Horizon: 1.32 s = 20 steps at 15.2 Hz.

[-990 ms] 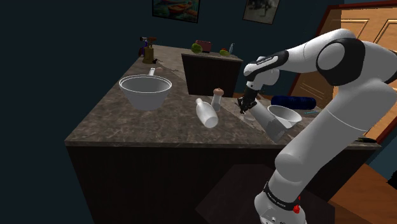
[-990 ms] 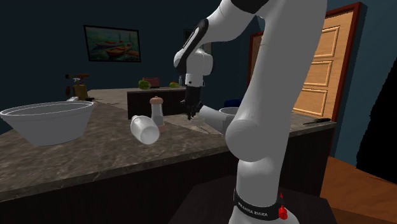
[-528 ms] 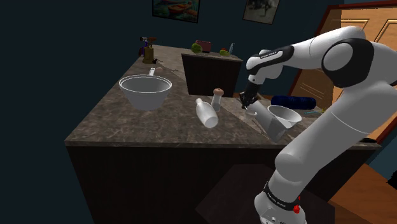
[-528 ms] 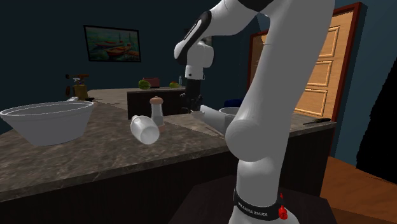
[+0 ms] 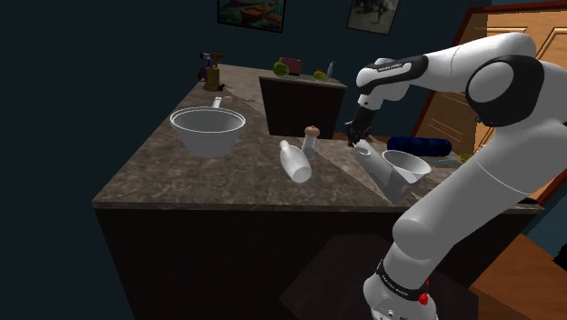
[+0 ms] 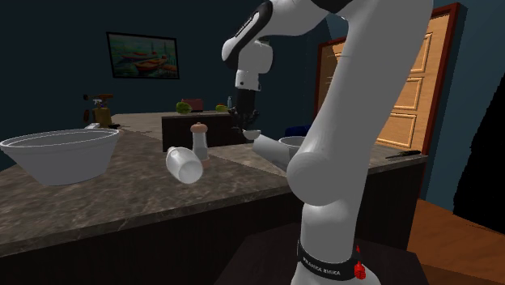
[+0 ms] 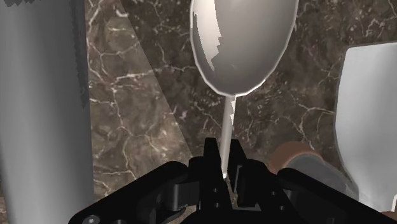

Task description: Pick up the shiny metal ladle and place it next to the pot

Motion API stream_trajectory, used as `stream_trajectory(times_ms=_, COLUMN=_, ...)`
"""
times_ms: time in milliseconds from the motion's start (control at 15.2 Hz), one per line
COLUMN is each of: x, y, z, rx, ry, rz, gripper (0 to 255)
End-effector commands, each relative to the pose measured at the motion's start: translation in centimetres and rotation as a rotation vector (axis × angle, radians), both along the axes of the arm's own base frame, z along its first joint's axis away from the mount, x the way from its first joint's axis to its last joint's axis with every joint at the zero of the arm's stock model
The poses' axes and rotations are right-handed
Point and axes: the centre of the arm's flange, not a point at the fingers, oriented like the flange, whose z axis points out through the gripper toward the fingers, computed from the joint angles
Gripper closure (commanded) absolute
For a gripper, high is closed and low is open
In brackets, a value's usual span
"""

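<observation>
— Over the marble counter point(image 5: 182, 177), what have you got?
— My gripper point(image 7: 224, 167) is pinched closed on the pale, glossy ladle point(image 7: 242, 44), fingers point(image 7: 211, 159) clasping its thin handle.
— Where is its bowl?
— Hanging below my fingers, above the stone, between the brown-capped pepper mill point(image 5: 312, 138) and a tipped white vessel point(image 5: 400, 173). A white bottle point(image 5: 293, 162) lies just beside the mill.

— What colour is the ladle point(image 7: 245, 44)?
— Pale silver-white, with a brighter glossy patch. The claw point(image 7: 224, 162) is all black.
— And the tabletop point(image 7: 140, 127)?
— Dark brown, marbled with thin white veins. The arm point(image 5: 445, 68) is white with dark joints, the door point(image 6: 413, 89) orange-brown.
</observation>
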Motion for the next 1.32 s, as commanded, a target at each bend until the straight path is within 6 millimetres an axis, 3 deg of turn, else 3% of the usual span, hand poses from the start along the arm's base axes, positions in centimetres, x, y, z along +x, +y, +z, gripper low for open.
stream_trajectory(times_ms=0, x=0.0, y=0.1, z=1.1, rx=0.000, ry=0.000, rz=0.000, gripper=255)
stream_trajectory(times_ms=990, x=0.0, y=0.1, z=8.7, rx=0.000, ry=0.000, rz=0.000, gripper=255)
stream_trajectory(times_ms=1254, x=2.7, y=4.7, z=8.7, rx=0.000, ry=0.000, rz=0.000, gripper=255)
